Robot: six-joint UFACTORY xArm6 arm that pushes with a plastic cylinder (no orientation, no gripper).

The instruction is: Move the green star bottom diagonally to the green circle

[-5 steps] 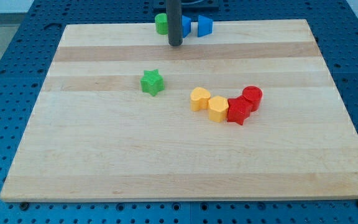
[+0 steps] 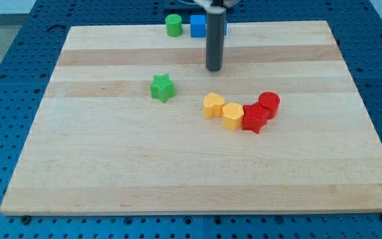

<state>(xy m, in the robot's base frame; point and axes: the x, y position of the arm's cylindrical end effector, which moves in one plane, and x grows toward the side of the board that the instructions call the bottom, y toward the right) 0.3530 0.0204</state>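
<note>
The green star [image 2: 162,87] lies on the wooden board [image 2: 111,166], left of centre. The green circle [image 2: 173,25] stands at the board's top edge, above the star. My tip [image 2: 214,68] is on the board to the right of and above the star, well apart from it, and below the blue blocks. It touches no block.
A blue cube [image 2: 198,26] sits right of the green circle, and another blue block [image 2: 225,26] is mostly hidden behind the rod. A yellow heart [image 2: 212,105], a yellow hexagon [image 2: 232,115], a red star [image 2: 254,119] and a red cylinder [image 2: 268,104] form a row at centre right.
My tip has moved right and down the view, from just below the green circle to right of the star. The green circle and blue cube now show in full. No block has moved.
</note>
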